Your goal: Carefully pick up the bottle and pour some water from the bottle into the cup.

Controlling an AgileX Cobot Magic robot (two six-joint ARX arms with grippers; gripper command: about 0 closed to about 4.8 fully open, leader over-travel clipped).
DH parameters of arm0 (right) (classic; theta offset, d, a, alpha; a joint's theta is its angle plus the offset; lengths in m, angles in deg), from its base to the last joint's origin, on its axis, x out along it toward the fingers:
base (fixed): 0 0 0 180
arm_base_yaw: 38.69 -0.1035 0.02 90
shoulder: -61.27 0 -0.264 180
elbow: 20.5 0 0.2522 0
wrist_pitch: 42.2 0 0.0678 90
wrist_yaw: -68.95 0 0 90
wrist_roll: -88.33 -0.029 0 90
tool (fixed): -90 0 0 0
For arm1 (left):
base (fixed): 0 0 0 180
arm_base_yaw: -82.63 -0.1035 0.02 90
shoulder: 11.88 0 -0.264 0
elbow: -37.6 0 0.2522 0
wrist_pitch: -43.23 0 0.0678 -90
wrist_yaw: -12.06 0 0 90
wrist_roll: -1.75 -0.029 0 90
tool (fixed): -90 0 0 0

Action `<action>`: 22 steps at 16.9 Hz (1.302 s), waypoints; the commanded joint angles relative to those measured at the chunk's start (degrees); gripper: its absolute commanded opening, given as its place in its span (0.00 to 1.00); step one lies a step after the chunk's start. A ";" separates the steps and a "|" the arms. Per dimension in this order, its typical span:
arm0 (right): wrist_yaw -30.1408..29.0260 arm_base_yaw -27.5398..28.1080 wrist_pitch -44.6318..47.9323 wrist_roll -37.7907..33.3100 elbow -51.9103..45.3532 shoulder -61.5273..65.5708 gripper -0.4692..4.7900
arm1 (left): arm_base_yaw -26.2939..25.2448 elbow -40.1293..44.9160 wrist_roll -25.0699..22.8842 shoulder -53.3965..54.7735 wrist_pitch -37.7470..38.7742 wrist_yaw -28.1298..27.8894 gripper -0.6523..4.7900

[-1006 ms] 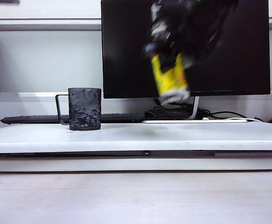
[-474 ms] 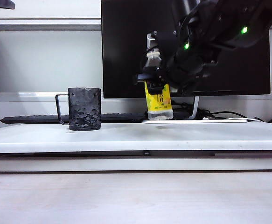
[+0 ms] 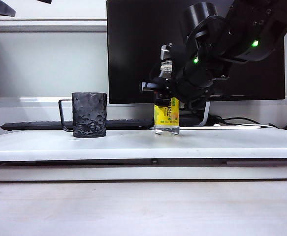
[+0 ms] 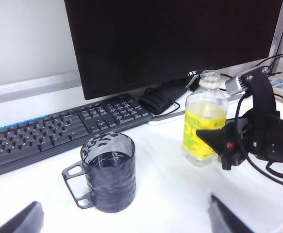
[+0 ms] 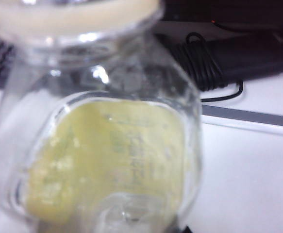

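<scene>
Two pieces of writing show: "AOC" in small letters on the lower bezel of the black monitor point(image 4: 170, 43), and Chinese characters on the yellow label of the bottle point(image 3: 166, 110), too small to read. That capless bottle stands upright on the white table point(image 3: 133, 145) just right of centre in the exterior view, clear water point(image 3: 166, 129) showing below the label. The right gripper point(image 3: 169, 93) reaches in from the upper right with its fingers on either side of the bottle at label height, clamped on it. In the right wrist view the bottle fills the frame, blurred, and the fingers themselves are cut off. The cup point(image 3: 89, 114), dark and dimpled with a thick angular handle, sits well apart to the left, liquid visible inside it from the left wrist view. Behind both lies a black keyboard point(image 4: 54, 128), with coiled cables point(image 4: 156, 102) under the monitor and a pale wall panel beyond. The left gripper point(image 4: 126, 218) hangs above the near table edge with its jaws spread wide and nothing between them; only the tips show, out of focus.
</scene>
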 commanded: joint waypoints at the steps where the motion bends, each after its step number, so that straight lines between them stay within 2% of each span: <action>1: -0.96 -0.13 -0.37 -1.46 0.11 1.44 0.46 | 0.07 0.07 0.00 0.04 -0.48 0.39 1.00; 4: -0.96 -0.15 -0.76 2.23 0.09 2.12 0.46 | 0.09 0.07 -0.02 0.04 -0.50 0.44 1.00; 17: -0.98 -0.15 -1.07 2.40 0.11 2.01 0.48 | 0.09 0.07 -0.02 0.04 -0.50 0.44 1.00; 18: -0.96 -0.13 -1.09 2.40 0.11 1.99 0.56 | 0.09 0.07 -0.02 0.04 -0.48 0.39 1.00; 20: -0.96 -0.15 -1.11 2.40 0.11 1.99 0.67 | 0.07 0.07 -0.04 0.04 -0.50 0.26 1.00; 22: -0.98 -0.15 -1.11 2.54 0.11 1.88 0.73 | 0.07 0.07 -0.04 0.04 -0.50 0.26 1.00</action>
